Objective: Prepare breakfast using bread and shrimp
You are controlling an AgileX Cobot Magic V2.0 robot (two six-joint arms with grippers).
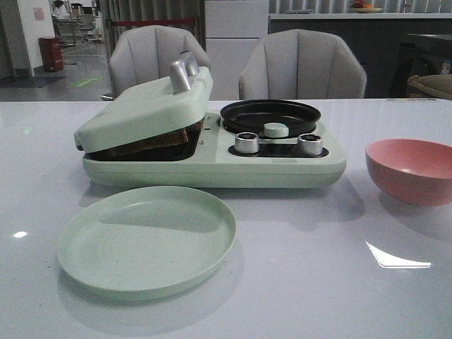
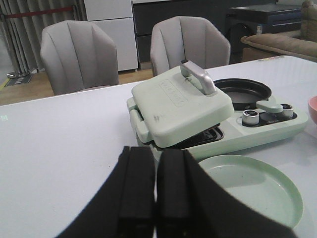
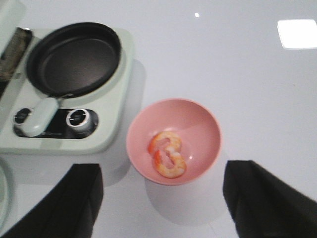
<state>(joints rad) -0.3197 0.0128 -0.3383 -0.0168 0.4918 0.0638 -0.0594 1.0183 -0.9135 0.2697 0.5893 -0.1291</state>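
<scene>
The bread (image 1: 159,139) lies in the left bay of the pale green breakfast maker (image 1: 212,159), under its lowered lid (image 1: 148,109); only its brown crust edge shows. Two shrimp (image 3: 167,153) lie in the pink bowl (image 3: 198,124), which stands right of the maker in the front view (image 1: 413,169). My right gripper (image 3: 161,198) is open and empty, high above the table just short of the bowl. My left gripper (image 2: 154,193) is shut and empty, above the table short of the maker's lid (image 2: 181,106). Neither gripper shows in the front view.
A round black pan (image 1: 270,115) sits in the maker's right bay, with two silver dials (image 1: 246,143) and a pale green knob (image 1: 276,130) in front. A pale green plate (image 1: 147,240) lies on the white table before the maker. Two grey chairs (image 1: 302,65) stand behind.
</scene>
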